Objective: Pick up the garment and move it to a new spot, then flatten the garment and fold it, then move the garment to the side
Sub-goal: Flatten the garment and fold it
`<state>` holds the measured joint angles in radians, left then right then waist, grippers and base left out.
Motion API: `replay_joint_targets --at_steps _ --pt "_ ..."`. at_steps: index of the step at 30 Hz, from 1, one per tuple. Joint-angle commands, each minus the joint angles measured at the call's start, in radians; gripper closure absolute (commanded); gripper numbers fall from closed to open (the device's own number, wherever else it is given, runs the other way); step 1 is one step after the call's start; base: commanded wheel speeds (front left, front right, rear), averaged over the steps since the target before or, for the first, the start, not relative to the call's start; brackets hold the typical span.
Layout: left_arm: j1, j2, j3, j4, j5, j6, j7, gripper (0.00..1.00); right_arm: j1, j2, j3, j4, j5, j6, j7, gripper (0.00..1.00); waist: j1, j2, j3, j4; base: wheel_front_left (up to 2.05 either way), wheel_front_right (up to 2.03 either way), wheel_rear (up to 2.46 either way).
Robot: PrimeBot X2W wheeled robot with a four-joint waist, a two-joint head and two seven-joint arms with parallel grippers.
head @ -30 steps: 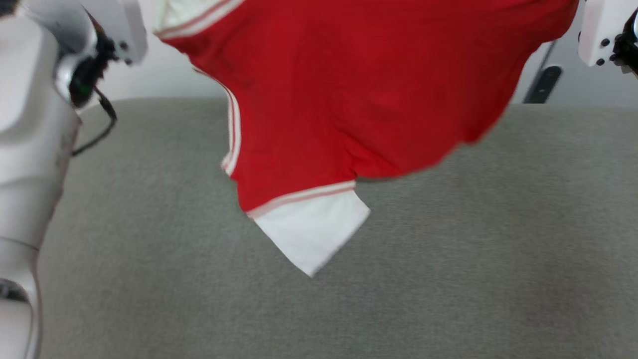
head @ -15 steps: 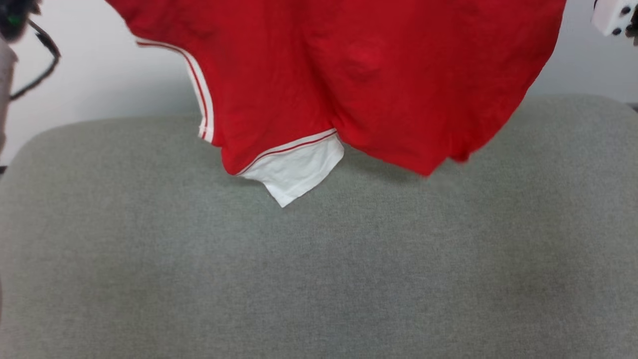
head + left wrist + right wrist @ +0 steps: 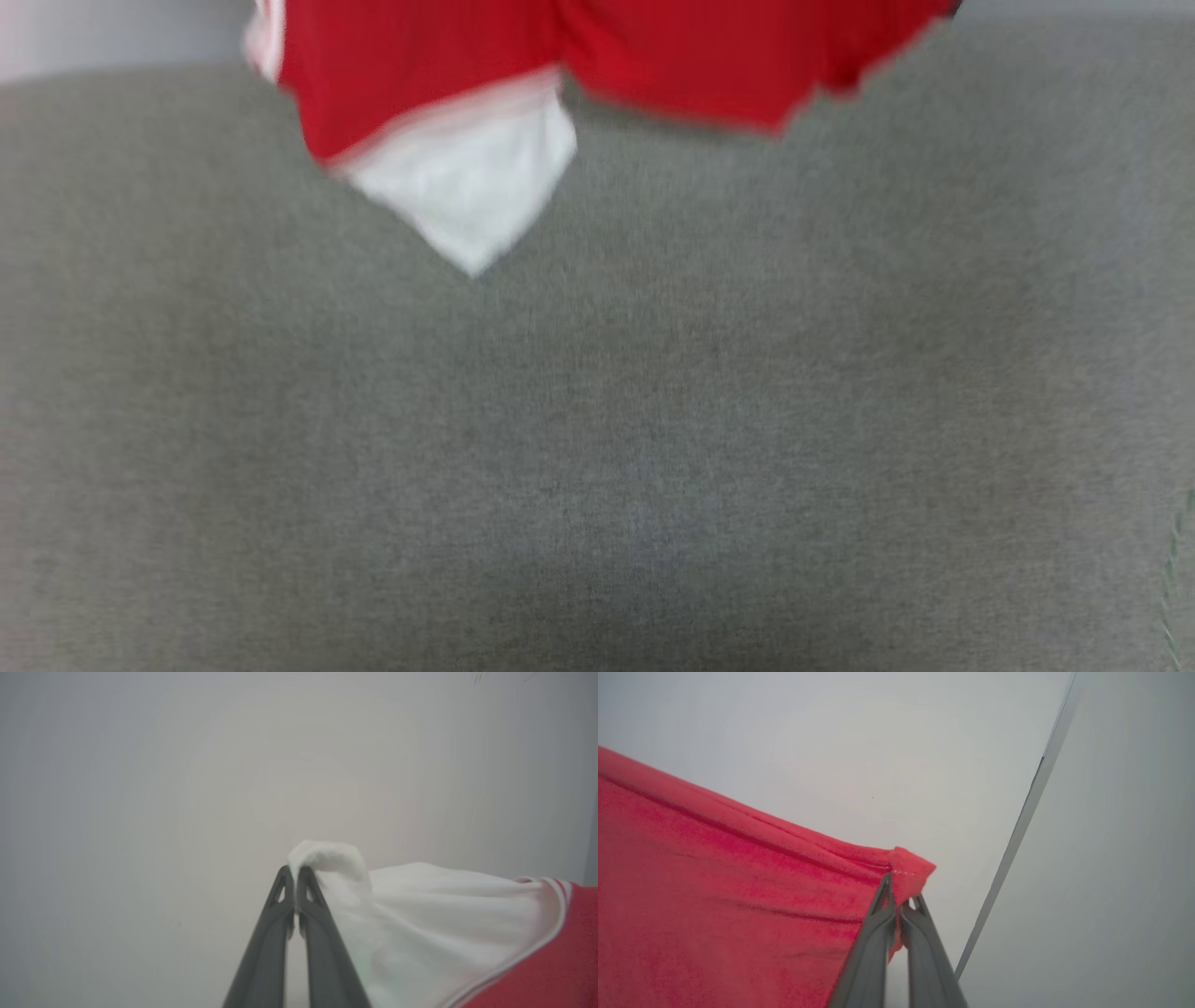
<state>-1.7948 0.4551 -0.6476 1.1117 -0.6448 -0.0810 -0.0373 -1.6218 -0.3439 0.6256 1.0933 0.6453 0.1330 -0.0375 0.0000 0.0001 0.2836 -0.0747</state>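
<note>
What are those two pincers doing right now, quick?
Left pincer: closed, pinching a white edge of the garment.
Right pincer: closed, pinching a red corner of the garment.

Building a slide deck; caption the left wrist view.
Left gripper shut on the shirt by its white sleeve, before a plain wall.
</note>
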Motion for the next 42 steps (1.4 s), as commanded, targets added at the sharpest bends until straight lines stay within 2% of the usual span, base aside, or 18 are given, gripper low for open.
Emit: replay_joint_targets --at_steps 1,6,10,13,17,20,24,26,30,33,37,42 --pt "-0.043 0.008 -0.002 0.005 0.017 0.013 -0.037 1.0 -0.031 0.005 -0.012 0.035 -0.03 -0.004 -0.049 1.0 0.0 -0.0001 0.178 -0.008 0.0 0.0 0.0" --pt "-0.19 -0.008 -0.013 0.005 0.058 0.018 -0.153 1.0 -0.15 0.039 -0.075 0.149 -0.116 -0.004 -0.202 1.0 0.0 -0.0001 0.301 0.002 0.0 0.0 0.0" --pt "-0.304 -0.024 -0.011 -0.017 0.08 0.011 -0.211 1.0 -0.227 0.022 -0.152 0.177 -0.205 -0.004 -0.226 1.0 0.0 -0.0001 0.395 0.029 0.0 0.0 0.0" --pt "-0.352 -0.04 0.008 -0.03 0.075 0.006 -0.224 1.0 -0.236 0.017 -0.245 0.146 -0.284 -0.004 -0.226 1.0 0.0 -0.0001 0.455 0.051 0.0 0.0 0.0" --pt "-0.317 -0.034 0.047 -0.092 0.088 0.004 -0.228 1.0 -0.181 0.068 -0.346 0.112 -0.386 -0.004 -0.226 1.0 0.0 -0.0001 0.485 0.065 0.0 0.0 0.0" --pt "-0.227 -0.023 0.076 -0.144 0.103 -0.007 -0.228 1.0 -0.14 0.1 -0.398 0.101 -0.438 -0.004 -0.227 1.0 0.0 -0.0001 0.476 0.076 0.0 0.0 0.0" --pt "-0.088 -0.014 0.13 -0.208 0.095 -0.026 -0.229 1.0 -0.085 0.133 -0.401 0.101 -0.472 -0.003 -0.227 1.0 0.0 -0.0001 0.429 0.094 0.0 0.0 0.0" --pt "0.0 -0.015 0.135 -0.22 0.097 -0.036 -0.227 1.0 -0.046 0.148 -0.384 0.108 -0.45 -0.003 -0.225 1.0 0.0 -0.0001 0.394 0.1 0.0 0.0 0.0" --pt "0.159 -0.008 0.127 -0.26 0.084 -0.048 -0.227 1.0 0.035 0.114 -0.302 0.092 -0.407 -0.003 -0.218 1.0 0.0 -0.0001 0.314 0.118 0.0 0.0 0.0" --pt "0.33 0.008 0.101 -0.292 0.069 -0.049 -0.227 1.0 0.149 0.094 -0.228 0.053 -0.334 -0.003 -0.197 1.0 0.0 -0.0001 0.228 0.12 0.0 0.0 0.0" --pt "0.538 0.042 0.044 -0.361 0.026 -0.048 -0.228 1.0 0.326 0.033 -0.13 -0.056 -0.191 -0.003 -0.116 1.0 0.0 -0.0001 0.124 0.122 0.0 0.0 0.0" --pt "0.794 0.097 0.024 -0.466 -0.02 -0.048 -0.227 1.0 0.568 -0.114 -0.044 -0.261 -0.016 -0.003 -0.016 1.0 0.0 -0.0001 0.032 0.124 0.0 0.0 0.0"
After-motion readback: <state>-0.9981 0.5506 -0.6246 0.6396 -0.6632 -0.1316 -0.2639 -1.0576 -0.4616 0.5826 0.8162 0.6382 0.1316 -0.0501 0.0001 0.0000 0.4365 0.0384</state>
